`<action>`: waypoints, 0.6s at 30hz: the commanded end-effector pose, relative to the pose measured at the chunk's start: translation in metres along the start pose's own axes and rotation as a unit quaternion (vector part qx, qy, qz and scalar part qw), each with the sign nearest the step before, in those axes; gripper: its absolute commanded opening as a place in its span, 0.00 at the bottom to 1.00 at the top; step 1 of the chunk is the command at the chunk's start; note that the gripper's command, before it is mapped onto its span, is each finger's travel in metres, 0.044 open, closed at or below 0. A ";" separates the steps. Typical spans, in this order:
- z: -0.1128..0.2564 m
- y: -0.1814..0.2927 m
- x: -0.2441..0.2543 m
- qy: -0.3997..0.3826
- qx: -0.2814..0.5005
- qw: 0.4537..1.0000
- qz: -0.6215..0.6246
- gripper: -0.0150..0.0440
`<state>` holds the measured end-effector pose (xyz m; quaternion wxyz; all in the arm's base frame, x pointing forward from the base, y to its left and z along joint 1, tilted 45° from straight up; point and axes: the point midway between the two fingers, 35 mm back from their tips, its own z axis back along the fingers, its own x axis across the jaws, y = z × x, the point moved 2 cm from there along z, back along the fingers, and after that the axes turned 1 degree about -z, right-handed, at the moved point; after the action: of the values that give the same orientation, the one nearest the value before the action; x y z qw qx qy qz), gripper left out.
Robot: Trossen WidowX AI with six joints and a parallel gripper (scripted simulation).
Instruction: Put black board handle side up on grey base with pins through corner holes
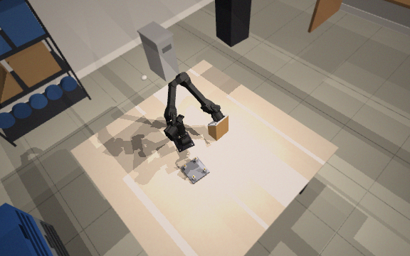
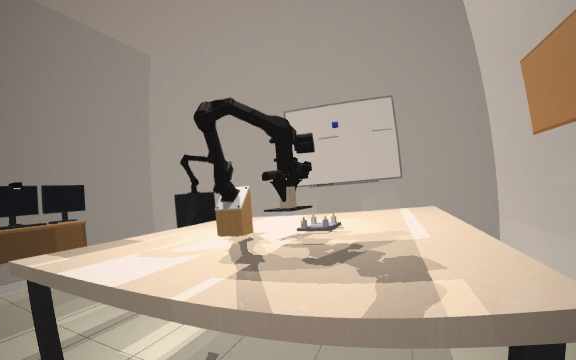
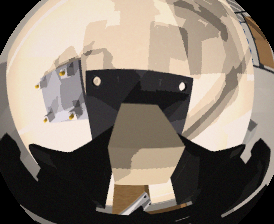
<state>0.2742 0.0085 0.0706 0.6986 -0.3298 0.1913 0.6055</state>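
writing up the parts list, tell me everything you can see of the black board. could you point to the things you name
The black board (image 1: 188,147) (image 2: 270,210) (image 3: 102,109) is flat, thin and four-sided, with a pale, blocky handle (image 2: 288,198) (image 3: 147,145) on top. Round holes show near two corners; the other corners are hidden. Its material is unclear. It hangs roughly level above the table, beside the grey base, handle up, the gripper (image 2: 288,192) (image 3: 140,129) clamped on the handle.
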 end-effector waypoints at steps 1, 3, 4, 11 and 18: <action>0.002 -0.004 0.010 -0.003 0.001 1.000 0.004 0.25; 0.002 -0.005 0.015 -0.004 0.001 1.000 0.006 0.25; 0.002 -0.006 0.017 -0.004 0.001 1.000 0.007 0.25; 0.004 -0.011 0.033 -0.006 0.001 1.000 0.015 0.25; 0.005 -0.014 0.050 -0.007 0.001 1.000 0.023 0.25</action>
<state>0.2930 0.0399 0.0487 0.6866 -0.3225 0.1959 0.6214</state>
